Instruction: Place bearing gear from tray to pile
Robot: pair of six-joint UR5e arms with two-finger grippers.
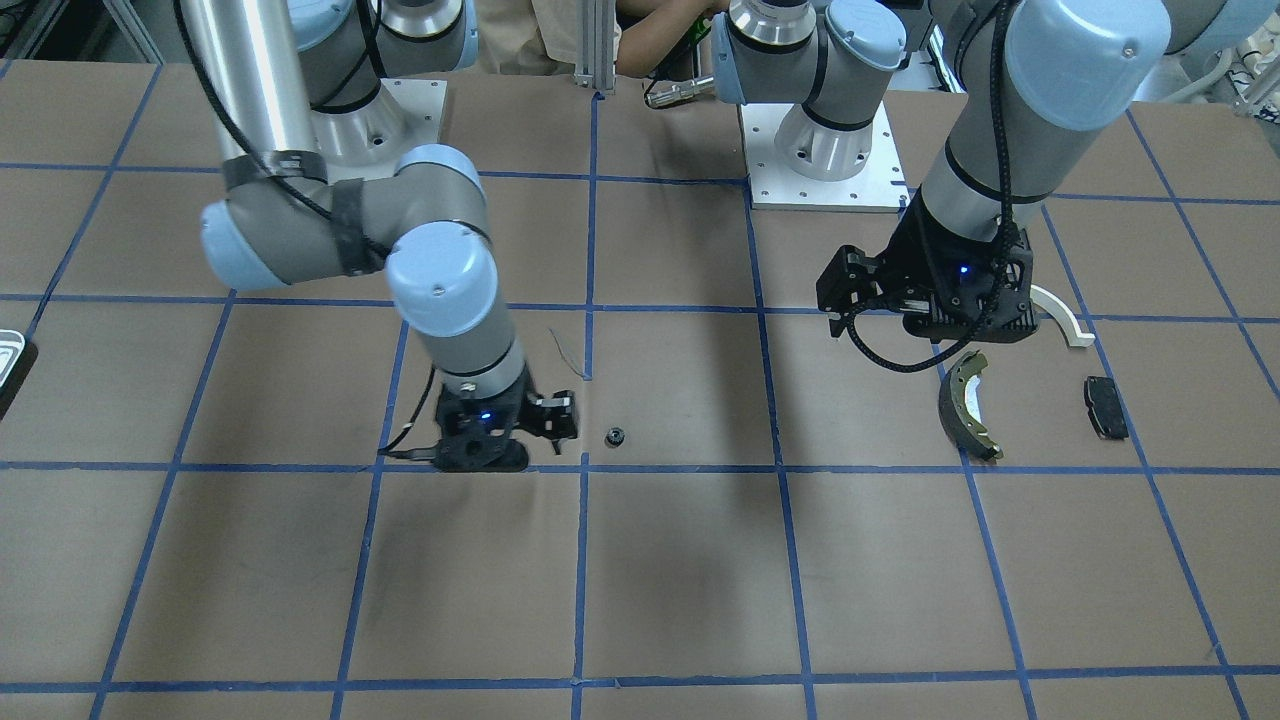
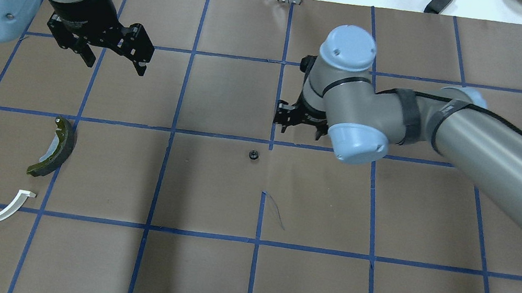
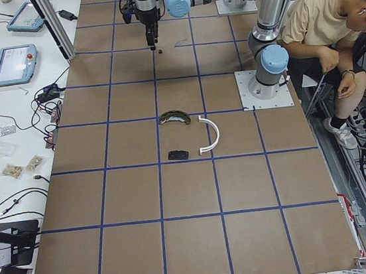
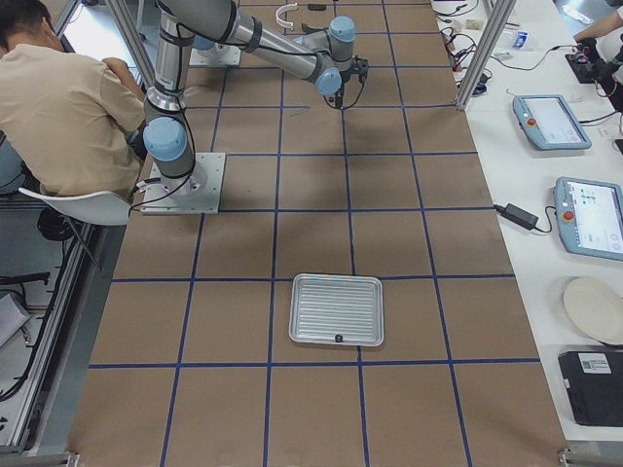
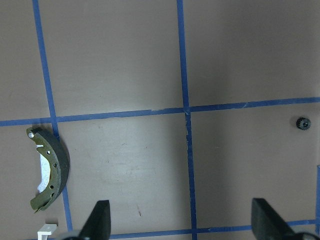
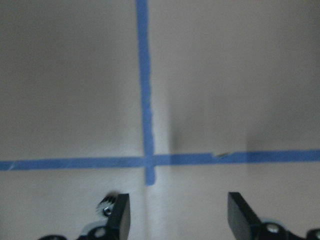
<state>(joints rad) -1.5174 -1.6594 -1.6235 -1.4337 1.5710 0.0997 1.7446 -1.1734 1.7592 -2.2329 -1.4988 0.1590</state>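
Just beside right pincer [image 6: 177,201], bearing gear [image 6: 106,205]

We see the counter [image 2: 197,274] steeply from behind the robot [image 1: 825,150] and, facing it, from across. Two distant end cameras look along it. Our wrist cameras point straight down, close in, the right closest. Both, like the two steep views, catch the gear [image 5: 301,122].
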